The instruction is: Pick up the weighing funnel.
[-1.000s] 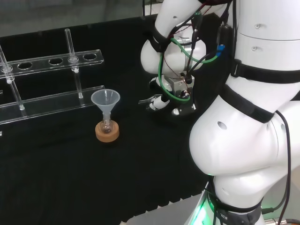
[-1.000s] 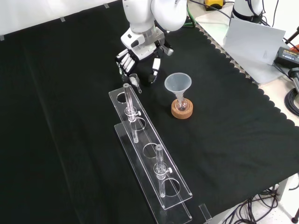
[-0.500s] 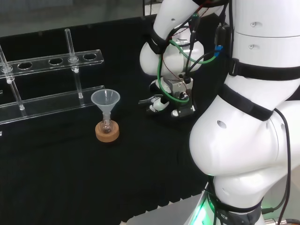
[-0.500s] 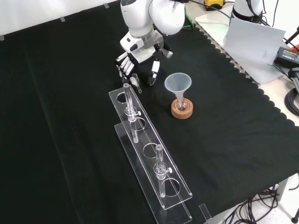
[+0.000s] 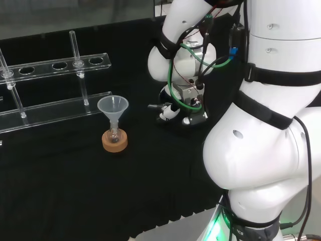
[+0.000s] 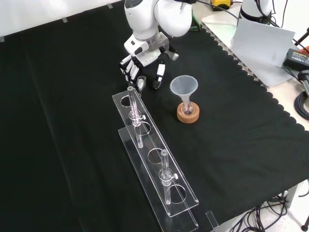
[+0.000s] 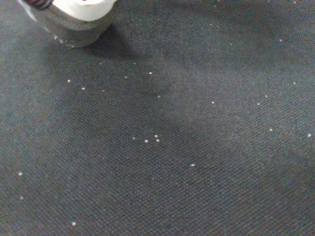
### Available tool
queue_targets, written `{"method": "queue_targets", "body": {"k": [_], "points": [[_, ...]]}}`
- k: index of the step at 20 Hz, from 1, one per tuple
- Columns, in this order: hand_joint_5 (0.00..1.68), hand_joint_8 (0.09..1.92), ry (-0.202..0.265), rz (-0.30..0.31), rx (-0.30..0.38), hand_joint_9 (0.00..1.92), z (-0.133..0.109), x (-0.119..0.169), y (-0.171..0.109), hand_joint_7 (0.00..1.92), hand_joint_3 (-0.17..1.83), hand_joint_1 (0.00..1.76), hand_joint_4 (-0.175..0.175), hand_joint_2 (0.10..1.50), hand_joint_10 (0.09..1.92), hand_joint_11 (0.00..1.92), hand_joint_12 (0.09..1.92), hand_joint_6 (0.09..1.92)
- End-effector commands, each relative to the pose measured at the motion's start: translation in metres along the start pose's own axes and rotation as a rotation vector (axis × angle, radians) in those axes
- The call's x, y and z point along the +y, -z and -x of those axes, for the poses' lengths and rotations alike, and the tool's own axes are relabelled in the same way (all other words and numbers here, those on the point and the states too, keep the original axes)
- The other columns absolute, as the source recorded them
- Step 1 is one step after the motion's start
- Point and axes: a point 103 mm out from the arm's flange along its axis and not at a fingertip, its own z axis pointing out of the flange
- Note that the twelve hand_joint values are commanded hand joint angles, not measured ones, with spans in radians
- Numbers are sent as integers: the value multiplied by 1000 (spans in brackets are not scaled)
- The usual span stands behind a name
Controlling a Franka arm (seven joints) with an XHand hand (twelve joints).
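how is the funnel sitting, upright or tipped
Upright. In the front view the funnel stands mouth up, its stem down in a small flask on the cork ring.

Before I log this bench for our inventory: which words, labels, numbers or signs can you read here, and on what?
None can be read.
The clear rack, funnel, cork ring and black cloth bear no print.
Black box at the front view's right edge: any marking is too small to read.
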Motion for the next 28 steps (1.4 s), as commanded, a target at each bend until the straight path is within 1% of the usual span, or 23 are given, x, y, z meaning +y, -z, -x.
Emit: {"method": "queue_targets", "body": {"k": [1, 3, 5, 8, 11, 13, 16, 20, 23, 25, 28], "points": [[771, 429, -13, -4, 21, 642, 1, 1, 1, 980, 102, 871, 24, 750, 521, 0, 1395, 220], [794, 423, -9, 14, 30, 670, 1, 0, 2, 1024, 117, 873, 27, 744, 507, 0, 1396, 259], [816, 408, -7, 35, 36, 732, 1, -1, 4, 1092, 161, 877, 30, 725, 471, 0, 1398, 344], [907, 386, -18, 65, 43, 857, 2, -3, 6, 1201, 286, 886, 49, 670, 410, 0, 1444, 469], [966, 371, -31, 82, 36, 948, 1, -4, 7, 1272, 400, 892, 63, 617, 366, 0, 1492, 510], [993, 367, -39, 89, 29, 993, 1, -5, 6, 1303, 434, 893, 73, 601, 356, 0, 1518, 519], [1009, 366, -43, 80, 19, 1024, -1, -6, 5, 1321, 452, 892, 76, 590, 352, 0, 1541, 524], [1003, 364, -43, 67, 32, 1032, 4, -8, 7, 1321, 455, 883, 75, 577, 348, 0, 1550, 522], [972, 362, -53, 61, 31, 1027, 6, -10, 6, 1306, 470, 871, 67, 563, 336, 0, 1553, 539], [940, 363, -64, 49, 18, 1021, 4, -10, 4, 1294, 480, 860, 60, 554, 330, 0, 1552, 558], [888, 370, -81, 29, 21, 1011, 0, -10, 1, 1275, 490, 842, 49, 544, 325, 0, 1551, 591]]}}
